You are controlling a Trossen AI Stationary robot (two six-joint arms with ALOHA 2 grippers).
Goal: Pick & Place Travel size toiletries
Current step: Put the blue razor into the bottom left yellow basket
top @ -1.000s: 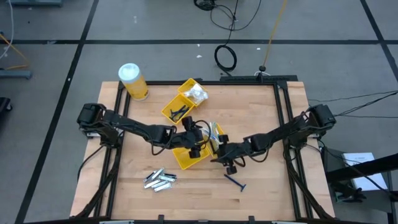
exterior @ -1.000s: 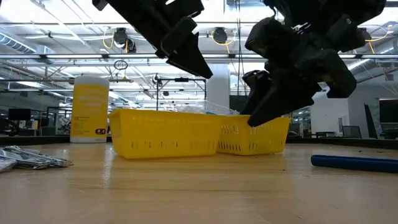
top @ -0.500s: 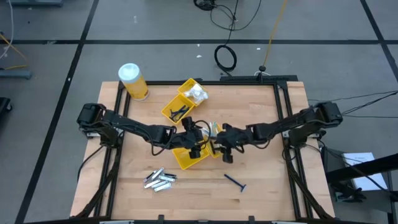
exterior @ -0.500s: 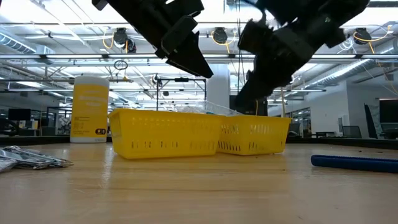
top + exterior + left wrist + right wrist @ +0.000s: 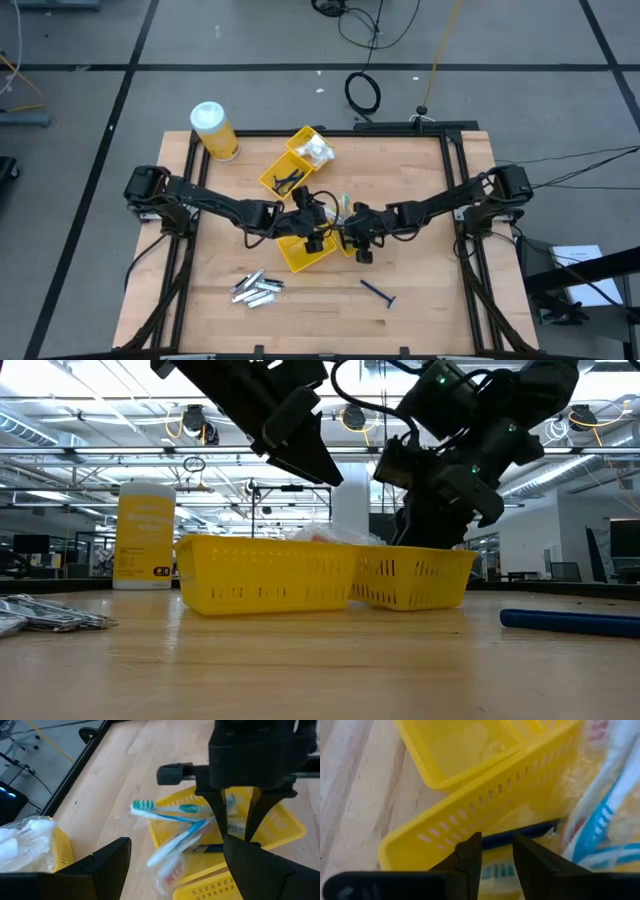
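Note:
Slim pale toothbrush-like sticks in clear wrap (image 5: pixel 170 827) lie in a yellow tray (image 5: pixel 342 208) mid-table. A dark-blue stick (image 5: pixel 520 836) lies in that same tray. My right gripper (image 5: pixel 350 236) points down into the tray, fingers slightly open, directly over that stick (image 5: pixel 212 848). My left gripper (image 5: pixel 312 226) hovers wide open (image 5: pixel 175 870) beside it, above an empty yellow tray (image 5: pixel 300 255). Another dark-blue stick (image 5: pixel 378 292) lies flat on the wood near the front, with silver-grey tubes (image 5: pixel 257 288) to its left. White crinkly packets (image 5: pixel 318 150) fill a far tray. My right gripper stands with its fingertips (image 5: pixel 470 847) just above the dark-blue stick's length (image 5: pixel 492 841), coming from above into the tray. The stick lies flat on the tray floor, running past both fingers. Whether the tips touch it I cannot tell.
A yellow jar with a white lid (image 5: pixel 213 130) stands at the far left corner. A fourth yellow tray (image 5: pixel 285 180) holds dark items. The black frame rails (image 5: pixel 455 190) run along the table's sides. Bare wood shows on the right half and near the front edge.
My right gripper has travelled from near the blue stick on the table slightly toward the far edge and come down into the tray with the wrapped sticks. The left arm has kept still.

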